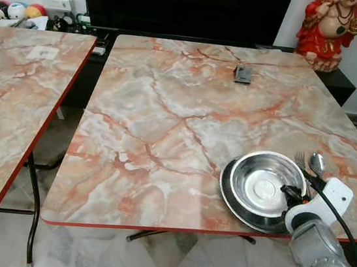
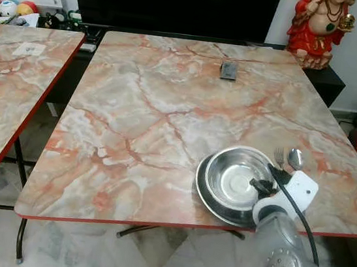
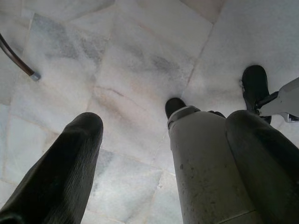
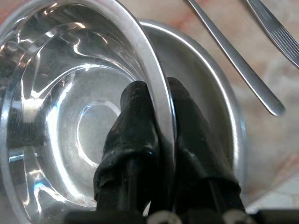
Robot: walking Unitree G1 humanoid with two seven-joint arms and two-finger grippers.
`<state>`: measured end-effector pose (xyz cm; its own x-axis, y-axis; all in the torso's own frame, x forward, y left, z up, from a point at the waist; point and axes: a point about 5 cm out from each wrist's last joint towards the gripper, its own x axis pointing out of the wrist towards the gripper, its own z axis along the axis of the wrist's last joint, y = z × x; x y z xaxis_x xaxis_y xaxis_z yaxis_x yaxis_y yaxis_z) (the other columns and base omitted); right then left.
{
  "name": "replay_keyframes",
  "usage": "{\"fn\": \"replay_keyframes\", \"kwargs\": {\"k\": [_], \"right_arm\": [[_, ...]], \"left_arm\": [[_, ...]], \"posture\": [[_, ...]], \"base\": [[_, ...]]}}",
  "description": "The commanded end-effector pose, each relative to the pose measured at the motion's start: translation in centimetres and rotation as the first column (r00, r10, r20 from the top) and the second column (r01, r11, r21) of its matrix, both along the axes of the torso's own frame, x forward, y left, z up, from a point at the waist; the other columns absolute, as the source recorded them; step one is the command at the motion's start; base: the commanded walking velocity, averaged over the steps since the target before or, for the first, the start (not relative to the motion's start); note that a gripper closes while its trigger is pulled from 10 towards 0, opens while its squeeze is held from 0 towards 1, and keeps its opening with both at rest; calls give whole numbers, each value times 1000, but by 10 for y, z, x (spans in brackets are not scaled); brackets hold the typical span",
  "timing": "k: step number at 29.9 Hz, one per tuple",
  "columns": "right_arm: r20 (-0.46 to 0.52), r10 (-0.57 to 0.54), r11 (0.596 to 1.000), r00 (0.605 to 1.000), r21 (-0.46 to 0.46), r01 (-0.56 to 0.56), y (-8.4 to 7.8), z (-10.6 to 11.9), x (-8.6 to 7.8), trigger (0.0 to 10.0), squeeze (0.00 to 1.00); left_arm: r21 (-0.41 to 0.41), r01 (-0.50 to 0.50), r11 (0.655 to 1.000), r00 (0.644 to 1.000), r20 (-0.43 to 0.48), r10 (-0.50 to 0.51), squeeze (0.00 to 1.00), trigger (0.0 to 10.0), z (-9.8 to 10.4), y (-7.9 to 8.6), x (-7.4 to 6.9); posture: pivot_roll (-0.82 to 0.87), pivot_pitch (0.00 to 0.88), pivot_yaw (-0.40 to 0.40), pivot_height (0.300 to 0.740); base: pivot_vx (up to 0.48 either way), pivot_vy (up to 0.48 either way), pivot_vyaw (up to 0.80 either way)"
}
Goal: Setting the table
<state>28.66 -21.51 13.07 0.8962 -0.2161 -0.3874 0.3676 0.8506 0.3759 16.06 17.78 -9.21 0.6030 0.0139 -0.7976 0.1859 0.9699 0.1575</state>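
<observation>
Two benches: a marble-patterned bench (image 1: 186, 128) with a red edge stands ahead; a second matching bench (image 1: 12, 98) stands close by on the left.
Far side: a small dark object (image 1: 243, 74) lies near the far edge; a red statue (image 1: 327, 28) stands beyond the far right corner, toys (image 1: 17, 12) at the far left.
Bowl: a steel bowl (image 1: 261, 184) sits inside a steel plate (image 1: 238, 204) at the near right edge of the bench.
Cutlery: a spoon (image 1: 317, 163) and fork (image 1: 302, 159) lie just right of the bowl, partly covered by the arm.
Right gripper (image 4: 159, 121): reaches in from the near right, clamped on the bowl's right rim, one finger inside, one outside.
Left gripper (image 3: 163, 154): hangs over the marble floor (image 3: 140, 60), fingers apart.
Hard to tell: what the small dark object is.
</observation>
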Motion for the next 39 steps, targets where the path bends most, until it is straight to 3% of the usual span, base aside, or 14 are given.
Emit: {"fn": "replay_keyframes", "kwargs": {"k": [1,23,39], "right_arm": [[12,-23,1000,1000,-12,23,-5,5,-2,10000,0],[60,-45,999,997,13,45,-6,10,11,10000,0],[47,-34,999,998,36,32,-1,1,19,10000,0]], "left_arm": [[10,12,1000,998,-62,-11,0,10000,-6,2,-15],[10,1,1000,998,-63,-1,0,10000,-6,3,-14],[10,-3,1000,998,-62,3,0,10000,-6,4,-15]], "posture": [[-22,96,5,740],[-8,108,7,740],[1,111,8,740]], "base": [[0,0,0],[0,0,0],[0,0,0]]}}
